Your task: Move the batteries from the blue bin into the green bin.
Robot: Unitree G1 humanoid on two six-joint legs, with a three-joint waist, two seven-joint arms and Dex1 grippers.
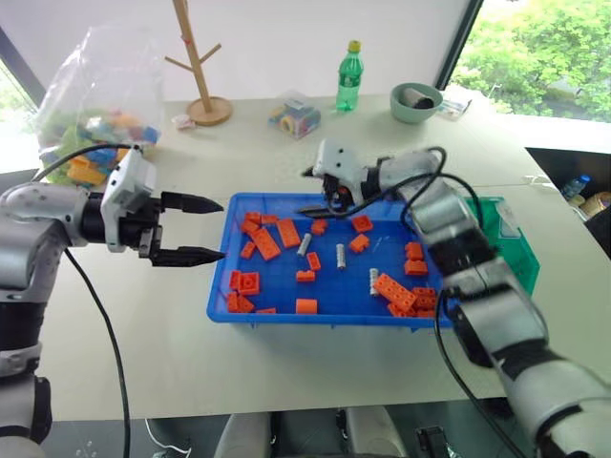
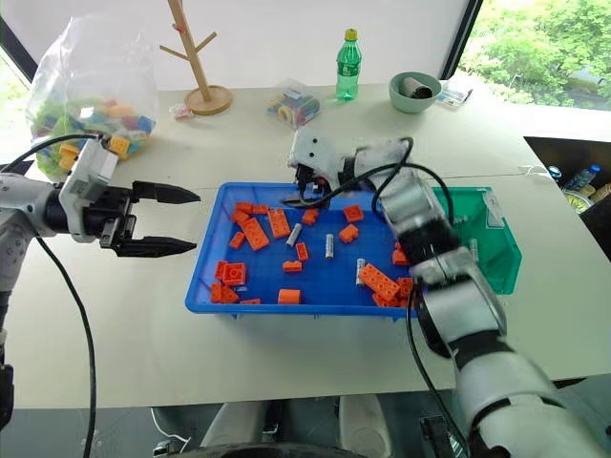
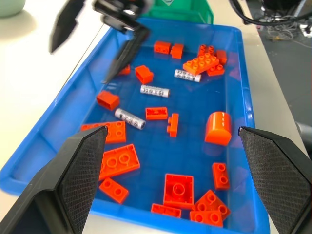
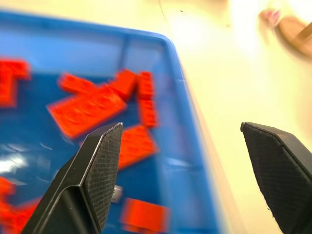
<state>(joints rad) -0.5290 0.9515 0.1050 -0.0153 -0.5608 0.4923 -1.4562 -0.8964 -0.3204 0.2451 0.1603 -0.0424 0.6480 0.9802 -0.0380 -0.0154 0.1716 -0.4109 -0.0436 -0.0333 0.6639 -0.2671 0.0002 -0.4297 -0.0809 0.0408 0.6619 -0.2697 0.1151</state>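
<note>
Batteries [image 1: 341,255] lie among orange bricks [image 1: 266,243] in the blue bin [image 1: 221,286]; both grippers' fingers [image 1: 194,203] wide, empty.

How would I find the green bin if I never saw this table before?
Look for the big blue bin full of orange bricks in the middle of the white table. The green bin sits right against the tray's end on the robot's right. It is smaller and deeper than the tray, and see-through green.

we see three small silver cylindrical batteries [image 3: 155,90] lying among orange studded plastic bricks [image 3: 118,162] in the shallow bright-blue plastic tray [image 3: 48,137], our black left fingers [image 3: 80,165] spread wide.
</note>
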